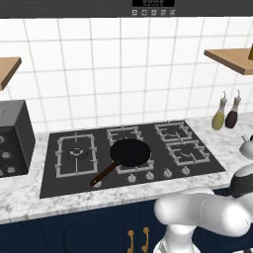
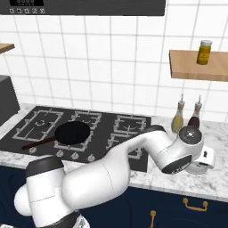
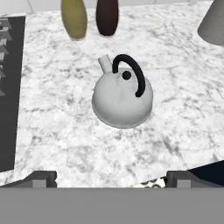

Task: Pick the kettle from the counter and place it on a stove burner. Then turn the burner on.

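The small pale grey kettle (image 3: 122, 97) stands upright on the white marble counter (image 3: 57, 131), its black arched handle on top and its short spout toward the two bottles. My gripper (image 3: 113, 178) hangs above and just short of it, open, fingertips (image 3: 43, 177) wide apart with nothing between them. The kettle's edge (image 1: 246, 147) shows at the far right of the left base view, right of the black stove (image 1: 74, 180). In the right base view my arm reaches over the counter (image 2: 213, 178) and my hand covers the kettle.
A black pan (image 1: 129, 152) with a long handle sits on the stove's middle burner. An olive bottle (image 3: 74, 17) and a dark bottle (image 3: 107, 15) stand just behind the kettle. A grey cone-shaped object (image 3: 214, 22) is nearby. A dark box appliance (image 1: 15, 136) stands left of the stove.
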